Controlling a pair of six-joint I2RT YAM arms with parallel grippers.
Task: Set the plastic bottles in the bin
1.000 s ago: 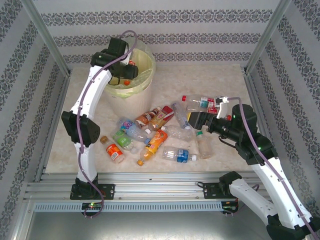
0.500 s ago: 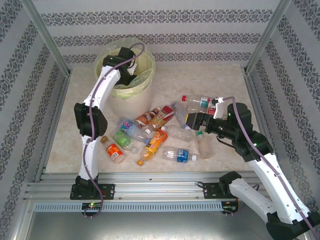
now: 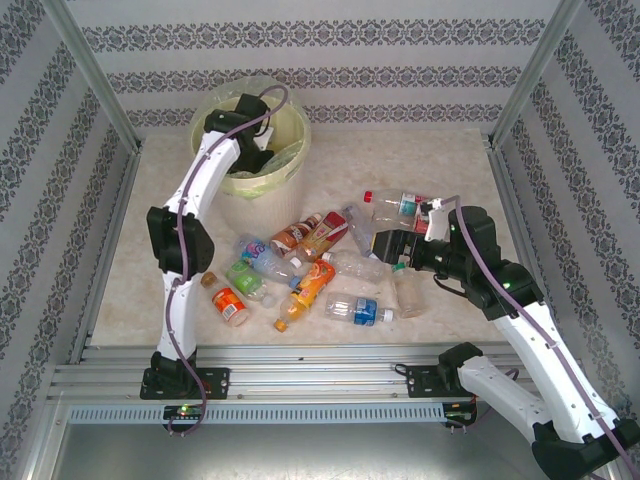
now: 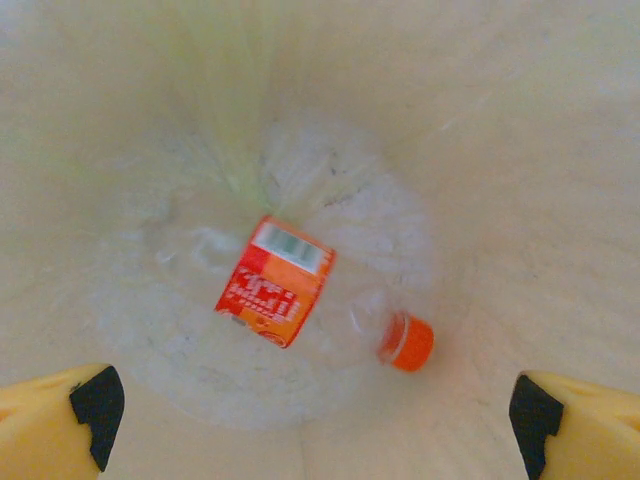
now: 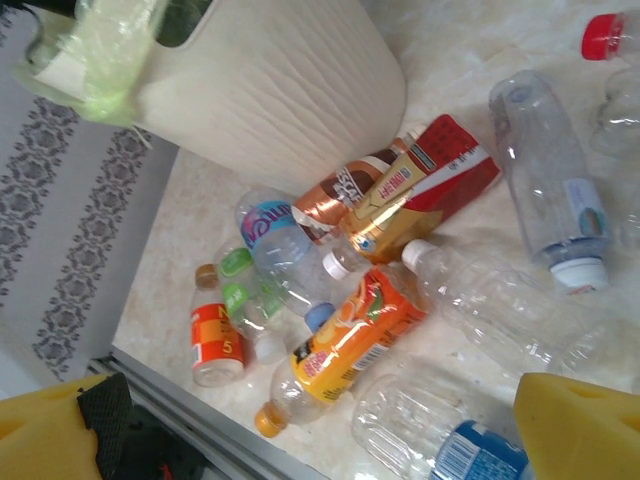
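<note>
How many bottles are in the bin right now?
1: an orange-labelled, orange-capped clear bottle, down near the bottom of the bin. More may be hidden beyond what the left wrist camera sees.

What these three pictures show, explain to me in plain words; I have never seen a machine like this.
These are two robot arms bolted to the near edge of a table, each ending in a two-finger gripper. The wide picture is taken from above and behind them; the other two come from cameras on the wrists. The left gripper hangs open inside the bin, looking down at a bottle with an orange label and cap lying at the bottom; it holds nothing. The right gripper, also open and empty, hovers over the crushed plastic bottles scattered on the table.
</note>
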